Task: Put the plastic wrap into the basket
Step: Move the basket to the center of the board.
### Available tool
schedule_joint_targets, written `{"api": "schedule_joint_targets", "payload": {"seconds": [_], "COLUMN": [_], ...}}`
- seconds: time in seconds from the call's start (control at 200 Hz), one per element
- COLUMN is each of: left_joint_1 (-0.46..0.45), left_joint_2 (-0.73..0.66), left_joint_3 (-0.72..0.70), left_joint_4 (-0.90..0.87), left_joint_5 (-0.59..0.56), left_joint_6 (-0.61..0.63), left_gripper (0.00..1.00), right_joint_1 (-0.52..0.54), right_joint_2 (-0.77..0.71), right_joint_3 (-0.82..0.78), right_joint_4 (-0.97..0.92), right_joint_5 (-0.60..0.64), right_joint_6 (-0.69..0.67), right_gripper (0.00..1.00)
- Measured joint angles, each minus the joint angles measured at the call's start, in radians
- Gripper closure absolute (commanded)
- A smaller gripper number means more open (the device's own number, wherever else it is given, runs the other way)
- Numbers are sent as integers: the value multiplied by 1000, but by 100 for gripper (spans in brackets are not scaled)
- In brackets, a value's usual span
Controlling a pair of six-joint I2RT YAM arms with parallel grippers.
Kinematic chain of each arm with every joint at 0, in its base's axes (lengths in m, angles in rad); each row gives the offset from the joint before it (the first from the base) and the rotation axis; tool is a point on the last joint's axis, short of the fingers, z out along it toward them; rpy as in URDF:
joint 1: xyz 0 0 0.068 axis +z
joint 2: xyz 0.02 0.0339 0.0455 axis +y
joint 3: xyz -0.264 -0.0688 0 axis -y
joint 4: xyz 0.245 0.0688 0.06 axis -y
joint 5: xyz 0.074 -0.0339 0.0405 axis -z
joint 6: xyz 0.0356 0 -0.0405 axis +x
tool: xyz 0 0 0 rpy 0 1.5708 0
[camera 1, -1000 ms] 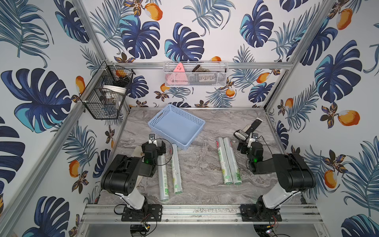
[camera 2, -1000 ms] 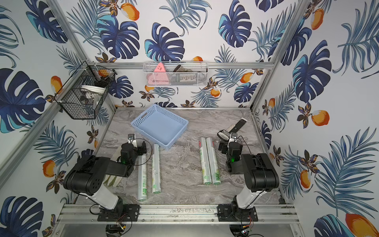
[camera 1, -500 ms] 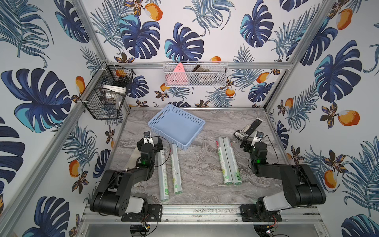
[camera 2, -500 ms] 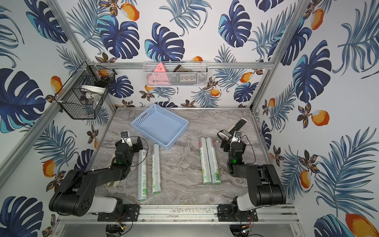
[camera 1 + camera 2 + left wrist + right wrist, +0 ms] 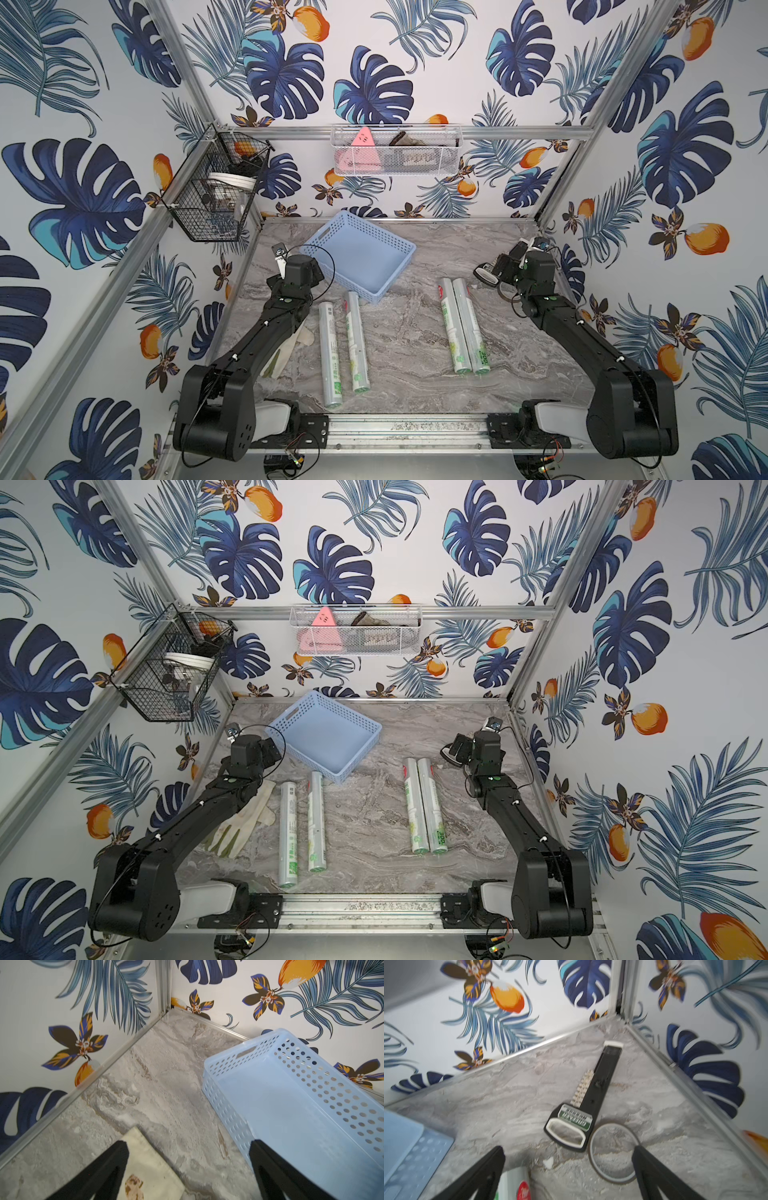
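Note:
Two rolls of plastic wrap (image 5: 330,353) (image 5: 357,340) lie side by side on the marble floor at front left. Two more rolls (image 5: 451,328) (image 5: 469,328) lie at front right. They also show in the other top view, as a left pair of rolls (image 5: 288,833) and a right pair (image 5: 424,806). The light blue basket (image 5: 361,259) (image 5: 328,733) sits empty behind them, turned at an angle. My left gripper (image 5: 297,270) (image 5: 188,1145) is open beside the basket (image 5: 291,1105), holding nothing. My right gripper (image 5: 505,266) (image 5: 569,1148) is open near the back right corner.
A cream glove (image 5: 286,349) (image 5: 145,1167) lies under my left arm. A black handled tool (image 5: 591,1095) and a thin ring (image 5: 612,1153) lie in the back right corner. A black wire basket (image 5: 216,195) and a white mesh basket (image 5: 395,153) hang on the walls.
Both arms have unfolded and stretched out, lifting the open grippers mostly straight up. The rolls and the basket have not moved.

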Motion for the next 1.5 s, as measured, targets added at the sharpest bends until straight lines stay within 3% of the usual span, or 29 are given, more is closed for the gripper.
{"api": "schedule_joint_targets", "payload": {"seconds": [0.17, 0.365, 0.595, 0.841, 1.501], "left_joint_1": [1, 1, -34, -94, -97], "left_joint_2": [-29, 16, 62, 168, 464], "left_joint_3": [-10, 54, 85, 164, 399], "left_joint_4": [-36, -50, -88, -176, -312], "left_joint_5": [185, 433, 592, 590, 412], "left_joint_6": [-61, -117, -144, -167, -331], "left_gripper": [10, 9, 13, 28, 56], "right_joint_1": [1, 25, 155, 258, 280], "right_joint_2": [-2, 76, 291, 406, 274], "right_joint_3": [23, 79, 276, 403, 244], "right_joint_4": [-117, -129, -174, -235, -226], "right_joint_5": [-224, -506, -591, -546, -483], "right_joint_6": [21, 86, 82, 56, 60], "right_gripper": [4, 12, 20, 19, 13]}}
